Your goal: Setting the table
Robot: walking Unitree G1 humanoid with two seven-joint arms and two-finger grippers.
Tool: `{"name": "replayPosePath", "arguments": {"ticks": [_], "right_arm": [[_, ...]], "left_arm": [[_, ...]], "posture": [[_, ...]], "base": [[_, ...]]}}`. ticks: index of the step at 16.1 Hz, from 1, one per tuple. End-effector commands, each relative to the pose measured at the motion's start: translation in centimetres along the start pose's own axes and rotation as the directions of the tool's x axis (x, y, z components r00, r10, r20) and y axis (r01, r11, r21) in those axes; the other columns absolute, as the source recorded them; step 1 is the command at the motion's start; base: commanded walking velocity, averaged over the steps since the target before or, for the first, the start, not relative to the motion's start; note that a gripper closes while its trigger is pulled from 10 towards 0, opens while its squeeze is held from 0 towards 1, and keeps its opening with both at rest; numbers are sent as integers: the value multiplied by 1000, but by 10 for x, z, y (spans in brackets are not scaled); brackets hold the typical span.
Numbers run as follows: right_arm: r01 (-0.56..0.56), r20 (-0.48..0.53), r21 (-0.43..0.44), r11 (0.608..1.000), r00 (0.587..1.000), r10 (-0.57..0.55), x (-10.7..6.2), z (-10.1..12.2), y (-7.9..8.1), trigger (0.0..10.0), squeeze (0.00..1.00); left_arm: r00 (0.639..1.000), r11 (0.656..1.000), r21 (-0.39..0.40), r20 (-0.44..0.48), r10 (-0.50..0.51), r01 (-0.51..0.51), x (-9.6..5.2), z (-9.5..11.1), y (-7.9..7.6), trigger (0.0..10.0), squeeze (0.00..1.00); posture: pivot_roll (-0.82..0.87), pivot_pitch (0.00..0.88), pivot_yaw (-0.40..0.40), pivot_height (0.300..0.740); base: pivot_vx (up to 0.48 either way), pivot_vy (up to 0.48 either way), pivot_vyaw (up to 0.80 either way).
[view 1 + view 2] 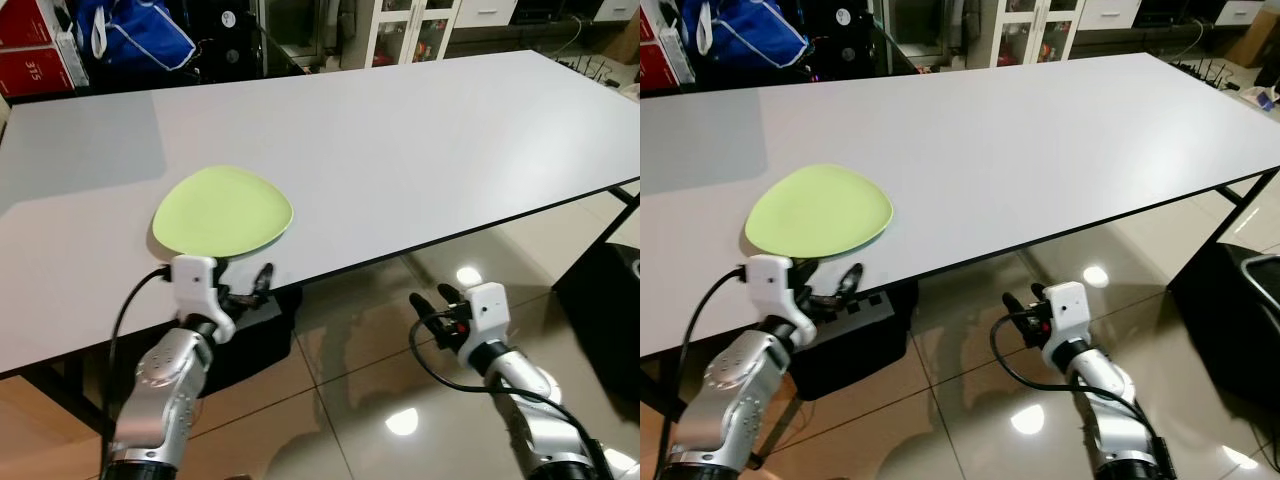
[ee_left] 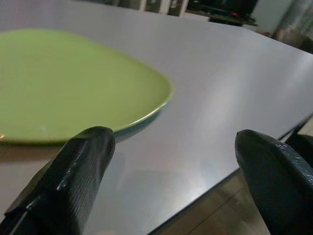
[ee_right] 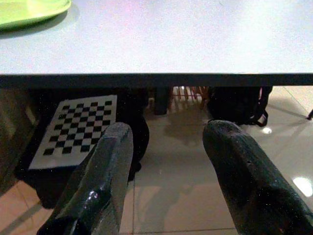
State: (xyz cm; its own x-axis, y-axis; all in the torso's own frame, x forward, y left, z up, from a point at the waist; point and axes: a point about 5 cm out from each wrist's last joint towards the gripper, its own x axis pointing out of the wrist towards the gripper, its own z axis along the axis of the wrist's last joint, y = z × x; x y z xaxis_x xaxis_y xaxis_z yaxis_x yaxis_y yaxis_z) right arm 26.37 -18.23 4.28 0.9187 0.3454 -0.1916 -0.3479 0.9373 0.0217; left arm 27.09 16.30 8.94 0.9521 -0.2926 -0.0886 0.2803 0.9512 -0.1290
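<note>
Table: long, white top with a thin dark edge, running from my near left away to the far right. A slightly greyer rectangular patch sits on its far left part.

Floor: glossy pale tiles under and in front of the table, with bright light reflections on them.

Far side of the room: a blue bag at the far left behind the table, red boxes next to it, and white glass-fronted cabinets further right.

Black box: stands on the floor under the near edge of the table. My right wrist view picks up a black-and-white checkerboard panel down there; it seems to be on or beside that box, though the shade makes this hard to settle.

Plate: light green, rounded-triangular, shallow, nothing on it. It lies flat on the table's near left part, close to the near edge.

My left gripper: raised at the table's near edge, just on the near side of the plate. Fingers spread wide apart, holding nothing. In the left wrist view the plate's rim lies just beyond the fingertips, not touching them.

My right gripper: lower, below table height and off the near edge, over the floor, well right of the plate. Fingers apart, nothing between them, pointed toward the space under the table.
</note>
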Motion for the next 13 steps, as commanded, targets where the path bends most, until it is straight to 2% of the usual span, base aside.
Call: {"name": "replayPosePath", "arguments": {"ticks": [1,3,5,7,11,13], "right_arm": [[32,8,-10,999,999,-32,1,1,-5,10000,0],[54,13,-13,998,998,-54,4,2,-3,10000,0],[73,33,-13,997,997,-72,9,5,0,10000,0],[78,45,-1,997,996,-77,12,8,3,10000,0],[95,47,19,995,994,-96,17,11,5,10000,0],[98,36,30,995,994,-99,19,11,5,10000,0]], "left_arm": [[1000,999,41,19,-19,18,4,4,-6,10000,0],[999,996,87,9,-34,33,13,4,-9,10000,0],[999,997,67,3,-40,39,18,5,-6,10000,0],[1000,996,86,-2,-19,19,20,2,-2,10000,0],[1000,999,49,-23,-20,21,23,-5,-5,10000,0],[1000,998,55,-22,-1,3,24,-6,-6,10000,0]], "posture": [[-33,0,2,740],[-46,0,47,740],[-54,0,68,740],[-53,0,66,740],[-59,0,69,740],[-58,0,65,740]], "base": [[0,0,0],[0,0,0],[0,0,0],[0,0,0],[0,0,0],[0,0,0]]}}
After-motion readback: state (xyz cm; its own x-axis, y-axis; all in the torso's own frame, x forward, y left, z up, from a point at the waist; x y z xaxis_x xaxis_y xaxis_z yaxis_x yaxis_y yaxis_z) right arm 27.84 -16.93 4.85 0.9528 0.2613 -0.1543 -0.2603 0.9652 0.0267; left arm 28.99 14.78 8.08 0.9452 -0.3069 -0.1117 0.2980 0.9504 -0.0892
